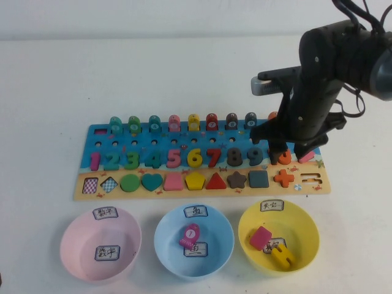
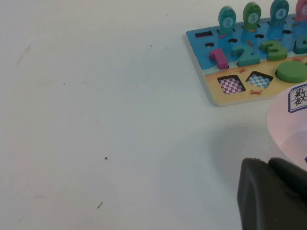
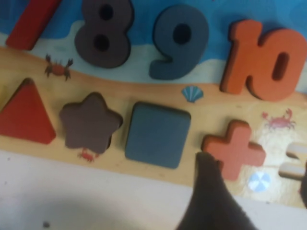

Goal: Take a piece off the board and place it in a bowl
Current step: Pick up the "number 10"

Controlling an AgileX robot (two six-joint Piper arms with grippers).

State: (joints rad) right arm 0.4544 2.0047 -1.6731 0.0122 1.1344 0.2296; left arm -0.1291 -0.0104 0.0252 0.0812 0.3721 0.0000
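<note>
Hovering over right end of board (image 1: pixel 202 184): right gripper (image 1: pixel 288 147), fingers spread open, holding nothing. Orange ten (image 3: pixel 264 60) sits in its slot on board, just under gripper. Step looks like reaching for ten; not grabbed yet. Next: go down, fingers either side of ten, squeeze, lift, carry far across to pink bowl (image 1: pixel 73 245). Left gripper (image 2: pixel 268 191) parked beside pink bowl; cannot tell if open.

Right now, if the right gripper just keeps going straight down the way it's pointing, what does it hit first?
Probably the board near the orange plus sign, just short of the orange 10. The right gripper hangs open above that end; depth is uncertain.
</note>
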